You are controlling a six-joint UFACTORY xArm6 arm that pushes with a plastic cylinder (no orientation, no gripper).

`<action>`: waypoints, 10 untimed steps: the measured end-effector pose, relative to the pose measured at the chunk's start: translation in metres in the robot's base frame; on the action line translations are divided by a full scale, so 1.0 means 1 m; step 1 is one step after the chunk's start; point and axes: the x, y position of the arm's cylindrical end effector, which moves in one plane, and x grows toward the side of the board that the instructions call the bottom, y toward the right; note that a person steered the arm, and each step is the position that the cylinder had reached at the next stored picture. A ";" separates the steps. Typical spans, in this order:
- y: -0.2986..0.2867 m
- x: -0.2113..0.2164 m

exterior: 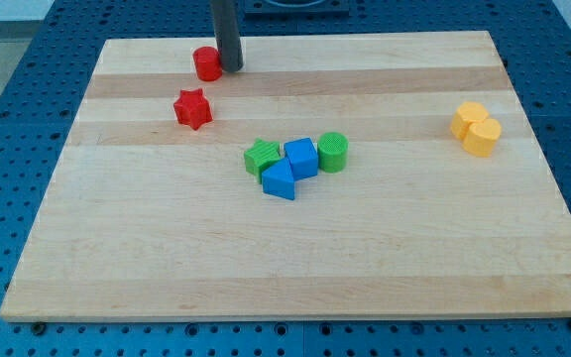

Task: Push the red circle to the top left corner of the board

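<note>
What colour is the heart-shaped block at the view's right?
Yellow heart block; the camera view shows it.

Take the green plastic star block (260,157) as your landmark, near the middle of the pale wooden worktop (295,268). Touching it on the view's right you'll find a blue plastic cube (301,158), and just below that cube a blue plastic triangular block (279,181), also against the green star. Past the cube, further to the view's right, stands a green plastic cylinder (333,152). Up and to the view's left of your landmark lies a red plastic star block (192,109). Well apart, far towards the view's right, you'll see a yellow plastic heart-shaped block (476,128).
</note>
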 end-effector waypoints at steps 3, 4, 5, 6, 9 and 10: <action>-0.049 0.002; -0.078 0.002; -0.096 0.002; -0.121 0.002; -0.147 -0.013; -0.148 -0.009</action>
